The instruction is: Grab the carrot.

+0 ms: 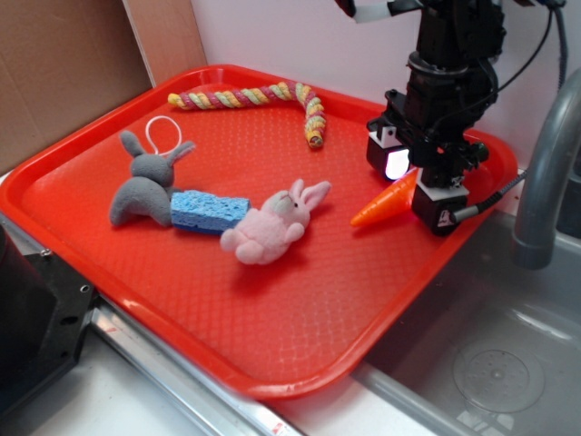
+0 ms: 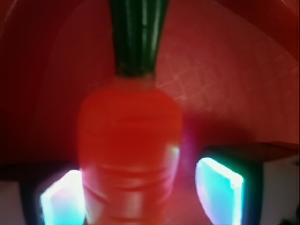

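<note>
Gripper [image 1: 416, 175] lowered over carrot [image 1: 386, 201], jaws apart, one either side of its thick end. Reach done; closing and lifting apparently left.

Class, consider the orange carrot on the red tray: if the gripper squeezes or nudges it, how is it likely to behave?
The carrot looks smooth and glossy, so it may slip between the gripper fingers. Its round tapered body will probably roll in an arc if nudged. It appears rigid, unlikely to flop.
</note>
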{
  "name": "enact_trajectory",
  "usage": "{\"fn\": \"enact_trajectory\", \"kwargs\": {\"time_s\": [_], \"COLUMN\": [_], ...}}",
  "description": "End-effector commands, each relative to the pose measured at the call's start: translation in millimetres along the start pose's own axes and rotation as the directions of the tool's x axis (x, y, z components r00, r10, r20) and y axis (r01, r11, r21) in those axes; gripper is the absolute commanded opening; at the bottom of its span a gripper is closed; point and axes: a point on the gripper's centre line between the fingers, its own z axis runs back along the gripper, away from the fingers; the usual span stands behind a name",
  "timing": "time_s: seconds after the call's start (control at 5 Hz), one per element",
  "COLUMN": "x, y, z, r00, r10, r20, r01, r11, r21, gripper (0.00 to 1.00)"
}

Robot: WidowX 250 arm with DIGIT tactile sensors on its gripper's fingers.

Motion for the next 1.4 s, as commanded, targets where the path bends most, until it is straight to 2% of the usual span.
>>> {"fn": "enact_trajectory", "kwargs": {"time_s": [0.0,0.4,0.6,0.8,1.0,1.2], "x": [-2.2,-9.1,-14.2,-44.1,-110.8,-172.1], "y": [-10.5,-10.2,-9.4,-1.3,21.3,35.3], "z": [21.5,27.3,33.0,68.7,108.3,147.3], "r00": [0.995,0.989,0.989,0.976,0.889,0.807], "r10": [0.027,0.038,0.054,0.132,0.365,0.478], "r20": [0.092,0.14,0.14,0.173,0.275,0.347], "r01": [-0.025,-0.034,-0.053,-0.137,-0.374,-0.5], "r11": [0.999,0.999,0.998,0.99,0.927,0.866], "r21": [-0.023,-0.032,-0.016,0.021,-0.023,-0.032], "gripper": [0.0,0.0,0.0,0.0,0.0,0.0]}}
